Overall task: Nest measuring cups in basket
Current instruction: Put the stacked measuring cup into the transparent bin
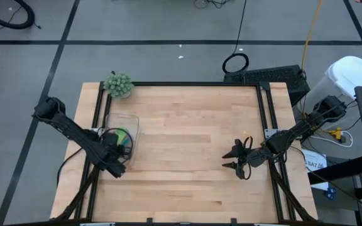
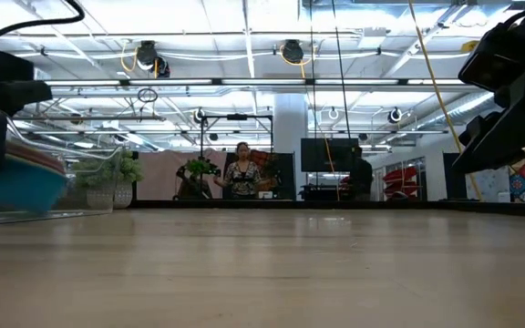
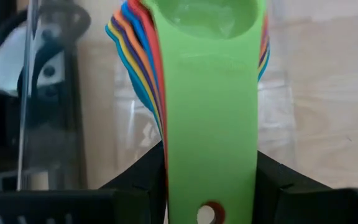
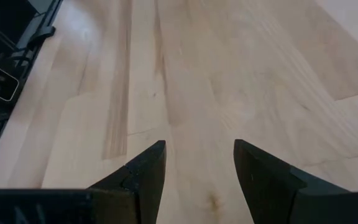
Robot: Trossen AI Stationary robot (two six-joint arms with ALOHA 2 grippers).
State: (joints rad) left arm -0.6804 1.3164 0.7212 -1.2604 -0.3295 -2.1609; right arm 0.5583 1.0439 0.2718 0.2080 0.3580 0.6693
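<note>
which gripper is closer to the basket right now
Left. The left gripper is at the basket, shut on the stack of measuring cups. The right gripper hangs open, far across the table.

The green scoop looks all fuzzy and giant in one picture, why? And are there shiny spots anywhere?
In the left wrist view the green measuring cup sits right against the lens, so it fills the frame and looks soft. In the low view the ceiling lights glare and the near table is blurred. In the high view the basket shows faint shine on its clear wall.

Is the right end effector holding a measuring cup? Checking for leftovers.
No, the right end effector is open, with only bare table between its fingers.
</note>
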